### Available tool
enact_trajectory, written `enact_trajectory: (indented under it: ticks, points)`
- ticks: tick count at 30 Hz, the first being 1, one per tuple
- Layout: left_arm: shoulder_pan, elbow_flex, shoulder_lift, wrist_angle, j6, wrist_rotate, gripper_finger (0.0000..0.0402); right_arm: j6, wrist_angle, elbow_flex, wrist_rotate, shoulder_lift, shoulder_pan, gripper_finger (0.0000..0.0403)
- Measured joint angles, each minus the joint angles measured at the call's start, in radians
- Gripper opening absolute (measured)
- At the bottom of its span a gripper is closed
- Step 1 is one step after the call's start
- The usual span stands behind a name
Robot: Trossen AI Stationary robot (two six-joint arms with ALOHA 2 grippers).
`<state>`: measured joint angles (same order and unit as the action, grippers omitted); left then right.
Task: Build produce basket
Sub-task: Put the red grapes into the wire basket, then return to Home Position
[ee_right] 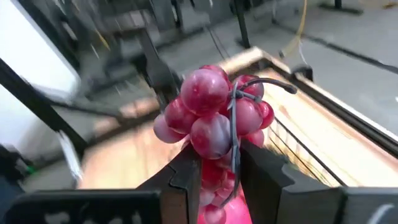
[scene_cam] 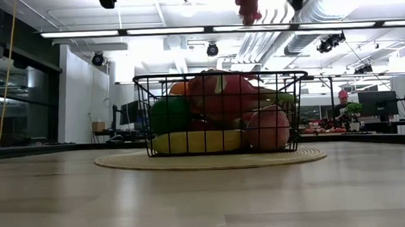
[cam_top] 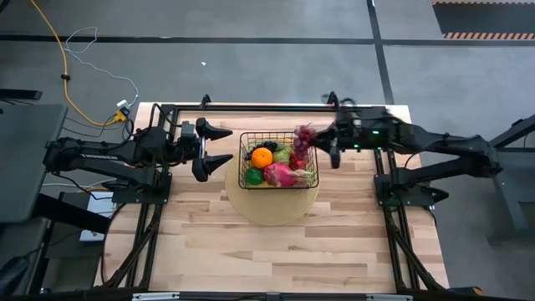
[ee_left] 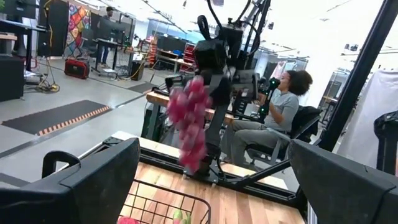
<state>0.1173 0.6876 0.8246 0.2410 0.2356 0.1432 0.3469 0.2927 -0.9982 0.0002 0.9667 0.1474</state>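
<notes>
black wire basket [scene_cam: 222, 112] full of fruit on round mat [scene_cam: 212, 159], banana [scene_cam: 197, 141] and peach [scene_cam: 267, 127] at front, grapes [scene_cam: 246, 1] hanging above

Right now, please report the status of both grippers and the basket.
Right gripper shut on grapes, high above basket edge. Left gripper open, waiting beside basket. Nothing blocking.

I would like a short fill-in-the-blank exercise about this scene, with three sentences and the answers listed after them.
1. The right hand is shut on a bunch of ____.
2. The basket stands on a round ____ mat.
3. The left hand waits beside the basket with its fingers ____.

Missing words: grapes; woven; open
</notes>
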Motion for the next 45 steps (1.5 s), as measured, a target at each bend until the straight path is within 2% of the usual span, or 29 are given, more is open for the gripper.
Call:
enact_trajectory:
  ticks: [8,12,15,24,28,38,42,45]
  points:
    - [0.0,0.0,0.0,-0.005,-0.003,0.001,0.04,-0.154,0.256,-0.156,0.006,0.26,0.003,0.0087]
    - [0.0,0.0,0.0,-0.005,-0.003,0.001,0.04,-0.217,0.368,-0.185,0.099,0.361,0.012,0.0087]
    - [0.0,0.0,0.0,-0.005,-0.002,0.001,0.04,-0.221,0.41,-0.186,0.142,0.423,0.041,0.0087]
    - [0.0,0.0,0.0,-0.005,-0.002,0.001,0.04,-0.185,0.439,-0.187,0.134,0.546,0.076,0.0094]
    - [0.0,0.0,0.0,-0.005,0.009,-0.004,0.04,-0.172,0.444,-0.188,0.094,0.559,0.073,0.0137]
    - [0.0,0.0,0.0,-0.013,0.023,-0.004,0.04,-0.198,0.478,-0.188,0.096,0.537,0.068,0.03]
    - [0.0,0.0,0.0,-0.014,0.023,-0.004,0.04,-0.193,0.503,-0.188,0.095,0.49,0.068,0.0333]
    - [0.0,0.0,0.0,-0.015,0.023,-0.004,0.04,-0.191,0.496,-0.187,0.097,0.426,0.068,0.0342]
